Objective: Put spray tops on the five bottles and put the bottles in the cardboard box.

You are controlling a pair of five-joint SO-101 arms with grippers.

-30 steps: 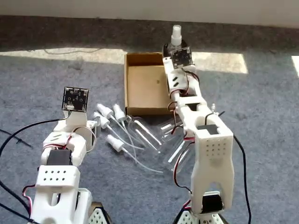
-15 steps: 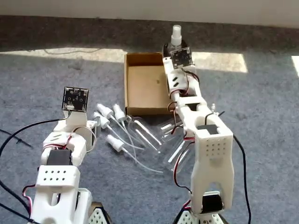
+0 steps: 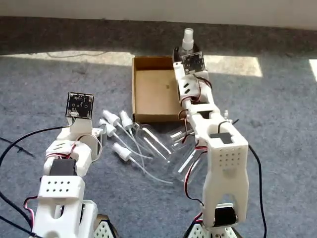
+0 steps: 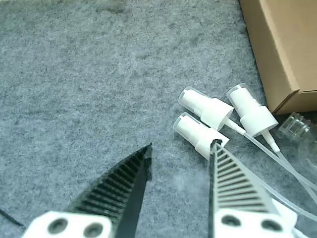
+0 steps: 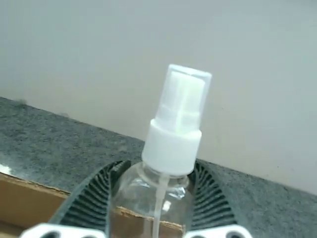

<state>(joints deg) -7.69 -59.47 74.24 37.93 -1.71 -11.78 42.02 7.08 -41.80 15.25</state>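
High view: right gripper (image 3: 187, 49), fingers pinching the capped clear plastic bottle (image 3: 187, 37), barely shifted over the brown cardboard box (image 3: 148, 91); left gripper (image 4: 181, 145) fingers spread, unmoved.

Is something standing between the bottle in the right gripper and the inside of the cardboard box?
Nothing visible does. The right gripper holds the capped bottle at the far right corner of the cardboard box, whose top is open. Only the box's own rim lies between the bottle and the inside.
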